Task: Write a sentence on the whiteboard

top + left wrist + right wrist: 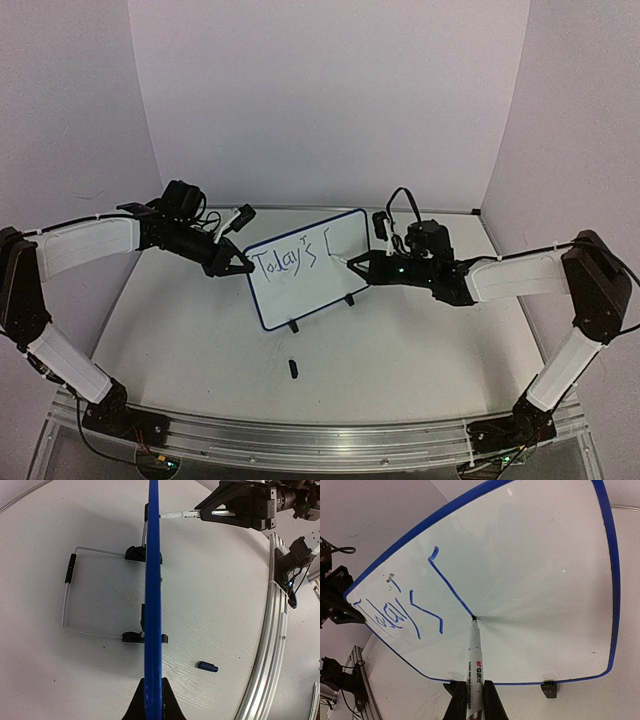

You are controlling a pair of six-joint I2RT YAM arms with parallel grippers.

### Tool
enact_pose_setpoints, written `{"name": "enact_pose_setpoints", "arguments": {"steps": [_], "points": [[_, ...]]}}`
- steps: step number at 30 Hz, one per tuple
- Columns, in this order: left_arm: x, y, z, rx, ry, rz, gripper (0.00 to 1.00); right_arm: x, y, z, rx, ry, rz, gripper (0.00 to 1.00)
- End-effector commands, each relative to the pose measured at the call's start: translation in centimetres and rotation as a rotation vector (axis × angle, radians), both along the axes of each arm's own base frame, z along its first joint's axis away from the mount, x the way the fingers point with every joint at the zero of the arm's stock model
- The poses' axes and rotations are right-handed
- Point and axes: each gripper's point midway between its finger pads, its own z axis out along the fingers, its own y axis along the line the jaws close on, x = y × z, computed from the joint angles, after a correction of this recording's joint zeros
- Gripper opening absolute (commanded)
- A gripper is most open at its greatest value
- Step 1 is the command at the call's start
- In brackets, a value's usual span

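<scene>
The whiteboard (320, 290) stands upright on its clip feet at mid-table. The sentence (284, 262) reads "Today's" in blue, followed by a long hooked stroke (328, 240). My left gripper (245, 268) is shut on the board's left edge. In the left wrist view the board's blue rim (152, 580) runs edge-on between my fingers (153, 700). My right gripper (472, 700) is shut on the white marker (475, 660), its tip touching the board (540, 570) at the lower end of the stroke (451, 585). The writing (395, 612) lies left of it.
The marker's dark cap (293, 369) lies on the table in front of the board, also in the left wrist view (207, 667). The wire stand (67, 595) juts out behind the board. A metal rail (300, 440) runs along the near table edge.
</scene>
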Motion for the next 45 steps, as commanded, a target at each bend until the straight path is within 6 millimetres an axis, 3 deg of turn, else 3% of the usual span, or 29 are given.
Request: {"name": "enact_pose_setpoints", "arguments": {"steps": [1, 18, 36, 45], "points": [[-0.1, 0.1, -2.0, 0.069, 0.036, 0.002, 0.00, -0.1, 0.6, 0.4, 0.015, -0.007, 0.015, 0.00], [-0.1, 0.1, -1.8, 0.068, 0.033, 0.000, 0.00, -0.8, 0.9, 6.1, 0.094, -0.097, 0.038, 0.00], [-0.1, 0.0, -2.0, 0.071, 0.036, 0.001, 0.00, 0.3, 2.1, 5.4, 0.085, -0.082, 0.051, 0.00], [-0.1, 0.1, -2.0, 0.071, 0.036, 0.001, 0.00, 1.1, 1.3, 4.8, 0.067, -0.071, -0.014, 0.00]]}}
